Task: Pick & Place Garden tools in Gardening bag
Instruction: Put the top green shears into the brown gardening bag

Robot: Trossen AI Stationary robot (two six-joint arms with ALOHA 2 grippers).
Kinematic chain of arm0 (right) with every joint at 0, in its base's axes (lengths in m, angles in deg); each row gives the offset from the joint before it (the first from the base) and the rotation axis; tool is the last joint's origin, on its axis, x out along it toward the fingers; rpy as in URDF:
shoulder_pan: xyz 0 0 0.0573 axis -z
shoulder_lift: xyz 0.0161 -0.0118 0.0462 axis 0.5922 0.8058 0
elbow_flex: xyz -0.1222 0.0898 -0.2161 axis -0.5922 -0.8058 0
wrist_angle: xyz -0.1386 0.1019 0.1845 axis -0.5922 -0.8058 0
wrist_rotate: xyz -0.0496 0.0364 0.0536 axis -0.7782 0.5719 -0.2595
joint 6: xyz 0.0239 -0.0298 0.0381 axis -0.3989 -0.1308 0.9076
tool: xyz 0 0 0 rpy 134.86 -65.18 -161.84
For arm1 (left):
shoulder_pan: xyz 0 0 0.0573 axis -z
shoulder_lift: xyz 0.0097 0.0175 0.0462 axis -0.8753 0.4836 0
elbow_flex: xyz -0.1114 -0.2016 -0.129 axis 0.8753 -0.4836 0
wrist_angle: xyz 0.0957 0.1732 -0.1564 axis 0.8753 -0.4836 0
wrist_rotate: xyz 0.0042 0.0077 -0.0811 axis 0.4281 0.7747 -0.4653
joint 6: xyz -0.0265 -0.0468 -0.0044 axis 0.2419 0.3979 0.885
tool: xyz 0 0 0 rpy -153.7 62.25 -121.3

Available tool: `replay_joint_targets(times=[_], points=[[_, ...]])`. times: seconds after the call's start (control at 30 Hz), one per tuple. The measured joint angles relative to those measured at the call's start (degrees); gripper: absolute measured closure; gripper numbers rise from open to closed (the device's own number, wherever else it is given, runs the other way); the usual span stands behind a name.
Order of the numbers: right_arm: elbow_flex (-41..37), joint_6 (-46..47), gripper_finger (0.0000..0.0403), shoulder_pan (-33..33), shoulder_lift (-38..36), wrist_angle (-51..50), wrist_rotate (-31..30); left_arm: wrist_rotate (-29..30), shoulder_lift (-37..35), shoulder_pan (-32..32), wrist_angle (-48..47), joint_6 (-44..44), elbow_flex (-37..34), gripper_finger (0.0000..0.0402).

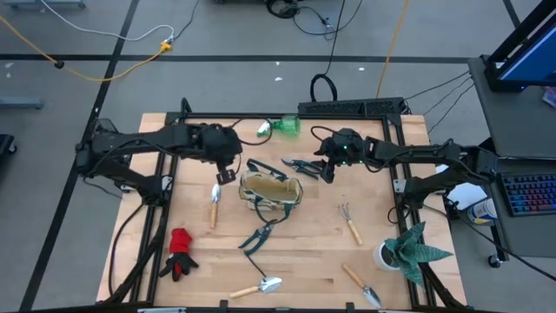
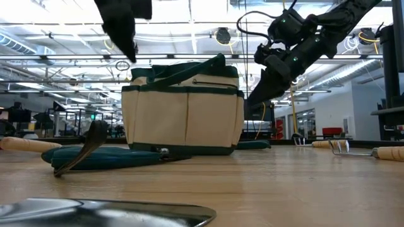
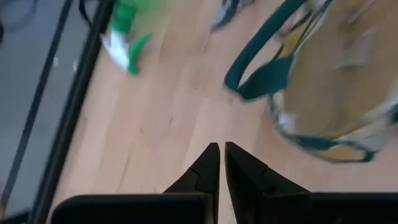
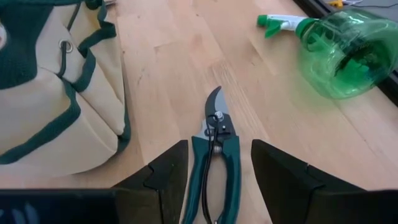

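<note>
- Your right gripper (image 4: 214, 171) hangs over the pruning shears (image 4: 214, 158) with its fingers part open, one on each side of the green handles, holding nothing. These shears lie flat on the table (image 1: 304, 256) just beside the gardening bag (image 1: 271, 191), blade tip pointing away from the wrist.
- The step in hand looks like the pick of these shears: the fingers straddle them but, as far as you can tell from the wrist view, do not touch them yet.
- Your left gripper (image 3: 219, 163) moves on the other side of the bag, above bare wood, with its fingertips pressed together and nothing between them. Treat that arm as moving.
- The green spray bottle (image 4: 339, 46) lies on its side at the back edge of the table, near the shears but apart from them.
- Other tools are out on the table: a trowel (image 1: 215, 203) left of the bag, a second pair of shears (image 1: 258, 236) in front of it, a fork-rake (image 1: 349, 223) to its right, a red glove (image 1: 180, 252) at the front left, and two more trowels along the front edge. So the task seems early.
- Next you likely need to lower straight down, close across both handles, then lift and carry them over the bag's open top. Watch the loop handle (image 3: 264, 62) so the blade does not snag it.
</note>
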Motion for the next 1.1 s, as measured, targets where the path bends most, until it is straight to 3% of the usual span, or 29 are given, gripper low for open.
replay_joint_targets(times=[0.27, 0.7, 1.1], points=[[0.0, 0.0, 0.0232, 0.0, 0.0, -0.4, 0.0, 0.8, -9.3, 0.0, 4.3, -2.5, -1.8, 0.0371], [0.0, 0.0, 0.0232, 0.0, 0.1, -0.6, 0.0, 0.8, -26.0, 0.0, 20.7, -3.4, -21.2, 0.0371], [-4.2, 1.4, 0.0232, 0.0, 0.1, 0.1, -1.8, 0.8, -27.4, -0.1, 24.2, -3.2, -24.3, 0.0371]])
